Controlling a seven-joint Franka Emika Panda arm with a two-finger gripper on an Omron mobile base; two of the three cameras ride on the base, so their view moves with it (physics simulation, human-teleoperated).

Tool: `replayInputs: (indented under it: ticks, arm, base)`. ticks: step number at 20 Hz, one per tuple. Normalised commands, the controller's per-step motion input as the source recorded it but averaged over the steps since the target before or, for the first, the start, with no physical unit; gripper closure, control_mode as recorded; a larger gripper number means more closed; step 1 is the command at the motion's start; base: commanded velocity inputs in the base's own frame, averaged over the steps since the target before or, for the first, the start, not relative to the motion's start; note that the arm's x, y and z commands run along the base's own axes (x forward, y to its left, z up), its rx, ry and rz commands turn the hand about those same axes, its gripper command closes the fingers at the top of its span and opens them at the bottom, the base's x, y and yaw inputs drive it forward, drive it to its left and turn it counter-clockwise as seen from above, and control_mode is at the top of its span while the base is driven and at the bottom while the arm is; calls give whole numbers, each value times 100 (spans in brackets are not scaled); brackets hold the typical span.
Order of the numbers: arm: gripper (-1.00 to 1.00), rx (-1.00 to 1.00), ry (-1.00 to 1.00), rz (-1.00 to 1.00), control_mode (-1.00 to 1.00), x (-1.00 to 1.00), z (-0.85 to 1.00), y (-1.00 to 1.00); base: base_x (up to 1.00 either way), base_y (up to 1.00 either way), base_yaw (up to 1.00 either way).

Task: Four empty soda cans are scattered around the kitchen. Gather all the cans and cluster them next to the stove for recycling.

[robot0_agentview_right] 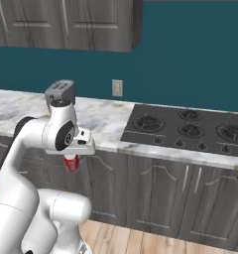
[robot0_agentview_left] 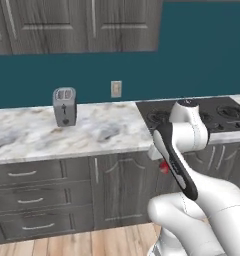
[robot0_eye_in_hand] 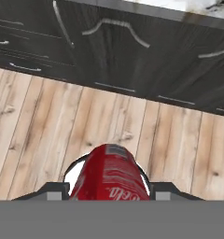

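Note:
My gripper (robot0_agentview_right: 72, 158) is shut on a red soda can (robot0_agentview_right: 71, 163), which hangs pointing down in front of the lower cabinet doors, just below the counter edge. In the hand view the soda can (robot0_eye_in_hand: 111, 173) sits between my dark fingertips (robot0_eye_in_hand: 52, 190), above the wooden floor. From the left base view a bit of the red soda can (robot0_agentview_left: 164, 167) peeks out behind my forearm. The stove (robot0_agentview_right: 185, 130) is a dark cooktop set into the counter to the right of the can; the stove (robot0_agentview_left: 218, 114) lies behind my arm in the left base view.
A grey toaster (robot0_agentview_left: 65, 106) stands on the marble counter (robot0_agentview_left: 37, 132) to the left, with a wall outlet (robot0_agentview_left: 116, 89) behind it. Dark cabinet doors and drawers (robot0_agentview_left: 27, 197) run below the counter. A wooden floor (robot0_eye_in_hand: 34, 126) lies underneath.

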Motion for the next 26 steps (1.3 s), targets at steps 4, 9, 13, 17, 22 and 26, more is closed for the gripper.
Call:
replayInputs:
  ticks: [4,9,13,17,22,26]
  arm:
    - [100,0,0,0,100,0,0,0]
    - [100,0,0,0,100,0,0,0]
    - [100,0,0,0,100,0,0,0]
    - [100,0,0,0,100,0,0,0]
    - [100,0,0,0,100,0,0,0]
    - [100,0,0,0,100,0,0,0]
  base:
    - [5,-43,-21]
    - [7,-49,-19]
    - [11,-53,-19]
    - [23,-57,-19]
    - [29,-56,-18]
    - [35,-56,-18]
